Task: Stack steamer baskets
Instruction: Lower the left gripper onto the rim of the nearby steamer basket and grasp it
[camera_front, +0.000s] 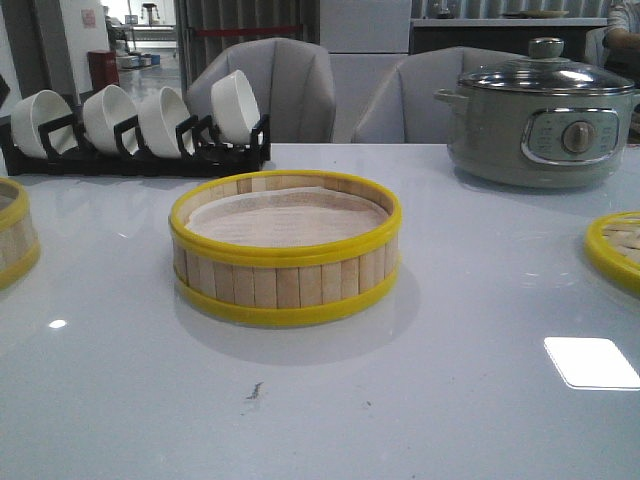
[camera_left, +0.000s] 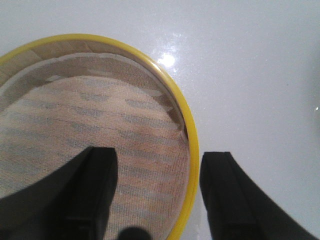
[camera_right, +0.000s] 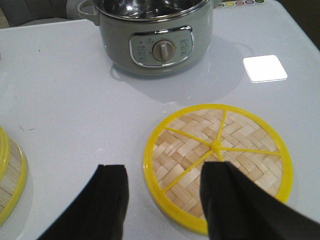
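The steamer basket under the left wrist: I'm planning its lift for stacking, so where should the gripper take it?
Grip the steamer basket by its wall, from above. The left gripper is open and still above the basket, its fingers not yet around the yellow rim. The thin upright wall probably suits a pinch.

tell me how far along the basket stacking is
Nothing is stacked yet. The center steamer basket sits alone, and the left steamer basket is still on the table. In hand: nothing; the open left gripper is still above that left basket. Left: grip, lift, and set it on the center one.
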